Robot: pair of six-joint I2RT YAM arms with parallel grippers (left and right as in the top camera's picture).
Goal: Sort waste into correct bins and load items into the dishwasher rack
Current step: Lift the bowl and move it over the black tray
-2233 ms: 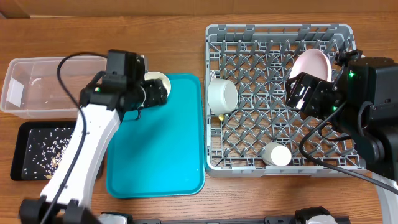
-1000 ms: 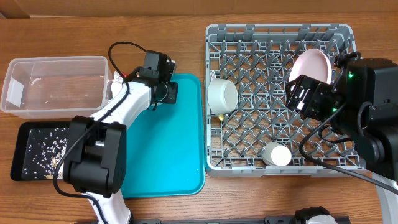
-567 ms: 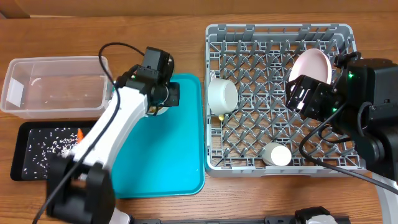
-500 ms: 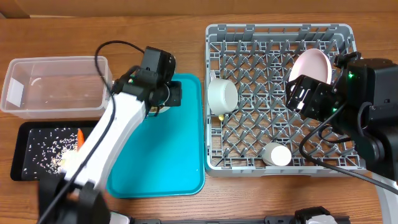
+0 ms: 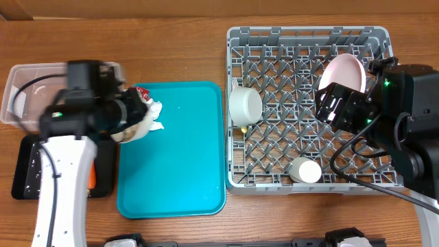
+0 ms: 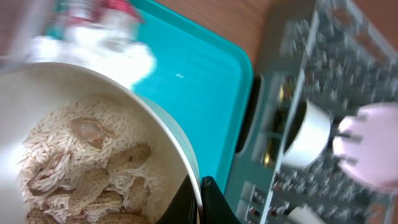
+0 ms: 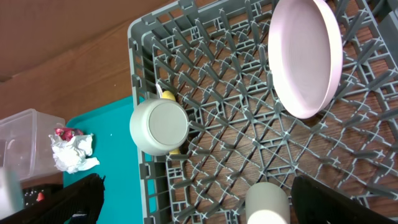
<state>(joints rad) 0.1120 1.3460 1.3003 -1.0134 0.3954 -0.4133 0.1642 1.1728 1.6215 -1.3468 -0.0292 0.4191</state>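
Note:
My left gripper is shut on the rim of a pale bowl filled with beige rice and nut-like bits. In the overhead view it holds that bowl over the teal tray's left edge, beside the black tray. The crumpled white napkin and red wrapper lie on the teal tray. An orange carrot shows in the black tray. My right gripper hangs open above the grey dishwasher rack, which holds a pink plate, a bowl, a cup and a yellow spoon.
The clear tub stands at the far left, behind the black tray, which is strewn with rice. The left arm covers part of both bins. Bare wooden table runs along the back and front edges.
The left arm has swung left with the bowl, from the teal tray's back edge toward the black tray, uncovering the napkin and wrapper. The right arm has not moved.

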